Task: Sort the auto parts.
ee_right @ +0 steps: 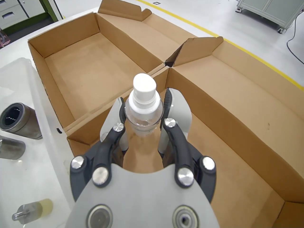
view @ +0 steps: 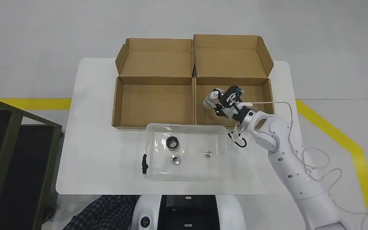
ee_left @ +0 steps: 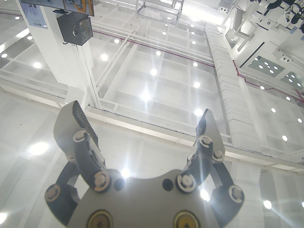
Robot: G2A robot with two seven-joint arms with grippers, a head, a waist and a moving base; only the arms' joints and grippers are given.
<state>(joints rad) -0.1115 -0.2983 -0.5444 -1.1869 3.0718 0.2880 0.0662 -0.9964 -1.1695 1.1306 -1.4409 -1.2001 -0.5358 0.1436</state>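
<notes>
Your right gripper (ee_right: 144,113) has its jaws drawn in narrow on a small clear bottle (ee_right: 144,105) with a white cap, pinching the round body just below the neck. It hangs over the right cardboard box (ee_right: 237,119), close to the wall shared with the left cardboard box (ee_right: 90,72). Your left gripper (ee_left: 142,117) is spread wide and holds nothing, pointing up at the ceiling.

Watch two things. The pads bear on a smooth curved wall, so the bottle may swivel or slip out early. Let go this near the divider and it could bounce or roll against the wall, or even tip over into the wrong box.

The bottle looks plain, though its far side is hidden, and both boxes are bare brown card.
</notes>
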